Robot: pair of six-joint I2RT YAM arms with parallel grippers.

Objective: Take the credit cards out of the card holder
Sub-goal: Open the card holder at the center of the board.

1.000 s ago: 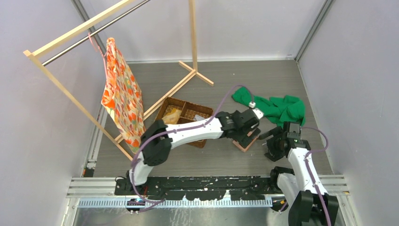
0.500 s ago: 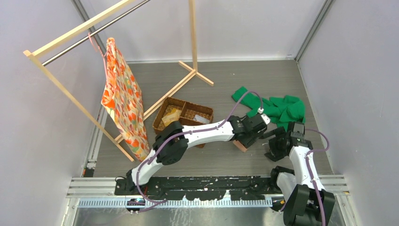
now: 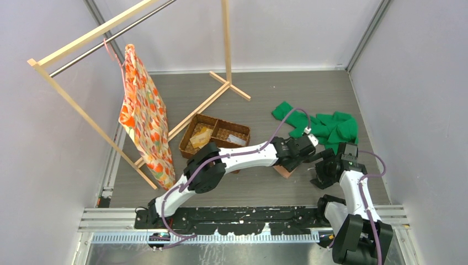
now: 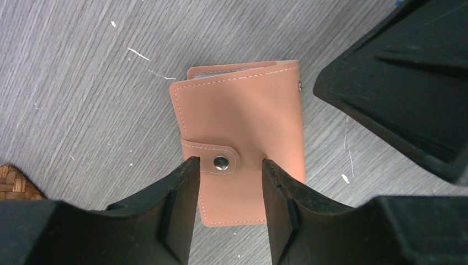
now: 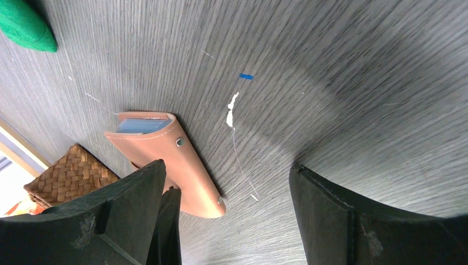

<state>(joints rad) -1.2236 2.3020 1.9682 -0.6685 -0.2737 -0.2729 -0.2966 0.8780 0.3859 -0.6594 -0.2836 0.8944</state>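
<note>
Salmon-pink card holder (image 4: 243, 121), green cloth (image 3: 331, 127)

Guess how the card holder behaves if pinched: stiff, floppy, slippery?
Card holder is likely stiffish: its strap is snapped shut and cards are packed inside. The smooth skin may slip in a pinch. Lying flat, it should slide, not tip.

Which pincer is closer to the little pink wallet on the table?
Left. The left pincer hangs directly over the card holder, its fingers either side of the snap strap. The right pincer stands open beside the holder, to its right, not touching it.
</note>
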